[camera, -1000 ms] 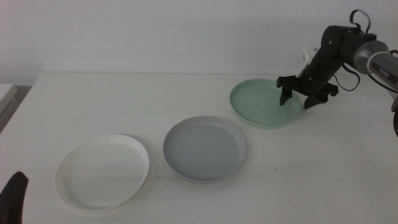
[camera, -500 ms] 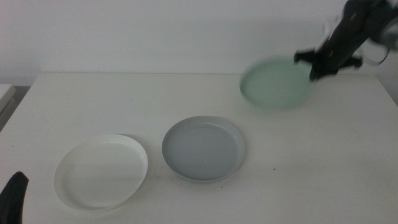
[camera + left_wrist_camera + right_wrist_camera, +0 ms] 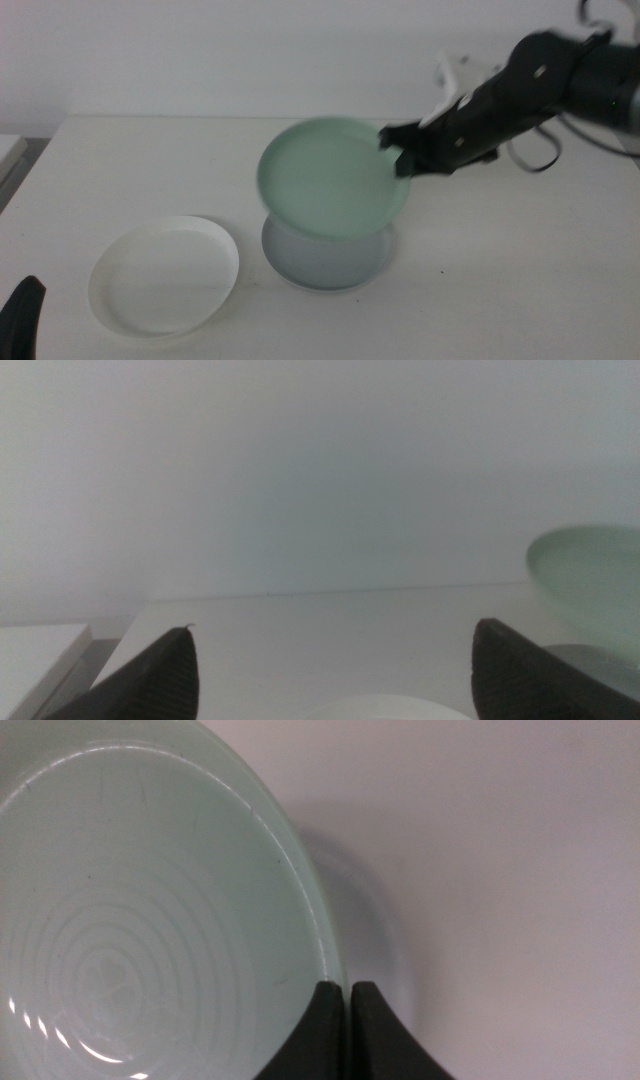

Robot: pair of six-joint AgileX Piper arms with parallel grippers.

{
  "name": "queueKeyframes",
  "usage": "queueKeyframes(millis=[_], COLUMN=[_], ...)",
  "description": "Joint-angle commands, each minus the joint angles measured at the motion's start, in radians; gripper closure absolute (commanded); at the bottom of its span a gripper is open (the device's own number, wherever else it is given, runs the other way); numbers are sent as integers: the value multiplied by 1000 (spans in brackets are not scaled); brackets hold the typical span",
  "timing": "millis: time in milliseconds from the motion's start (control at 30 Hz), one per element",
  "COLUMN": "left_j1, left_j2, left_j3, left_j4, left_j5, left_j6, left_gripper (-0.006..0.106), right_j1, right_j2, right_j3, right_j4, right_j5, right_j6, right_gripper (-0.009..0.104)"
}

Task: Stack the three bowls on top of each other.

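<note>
My right gripper [image 3: 402, 150] is shut on the right rim of the mint green bowl [image 3: 330, 178] and holds it in the air above the pale grey bowl [image 3: 325, 262]. The grey bowl rests on the table and is mostly covered by the green one. In the right wrist view the jaws [image 3: 348, 992] pinch the green bowl's [image 3: 150, 910] rim, with the grey bowl's edge [image 3: 385, 955] showing beneath. The white bowl [image 3: 165, 273] lies on the table to the left. My left gripper [image 3: 22, 318] waits at the bottom left corner, open and holding nothing [image 3: 330, 660].
The white table [image 3: 520, 250] runs up to a plain wall at the back. A white block [image 3: 40, 650] sits at the table's left edge. The right arm's cables [image 3: 540, 150] hang behind the gripper.
The right gripper has lifted the green bowl from the back right of the table and carried it left and forward over the grey bowl. The left arm has not moved.
</note>
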Motion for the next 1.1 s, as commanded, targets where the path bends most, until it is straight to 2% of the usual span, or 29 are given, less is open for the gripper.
queueKeyframes(millis=[0,533,633,733,867,967,1033,1067], left_j1=[-1,-1,-1,-1,-1,-1,-1,-1], left_j2=[-4,-4,-4,-4,-4,-4,-4,-4], left_j3=[-1,-1,-1,-1,-1,-1,-1,-1], left_j4=[1,1,1,1,1,1,1,1], left_j5=[-11,-11,-11,-11,-11,-11,-11,-11], left_j6=[-1,-1,-1,-1,-1,-1,-1,-1], left_gripper=[7,7,7,7,7,7,7,7], right_j1=[31,42,42,42,42,37,31,27], right_j2=[9,153,153,153,149,104,40,-2], right_j3=[27,34,34,34,34,10,-18,-36], right_j4=[8,-4,-3,-3,-3,-6,-10,-10], right_j5=[-61,-131,-130,-130,-113,-41,30,64], right_j6=[1,32,32,32,32,-13,-82,-123], right_gripper=[97,97,94,79,42,15,3,2])
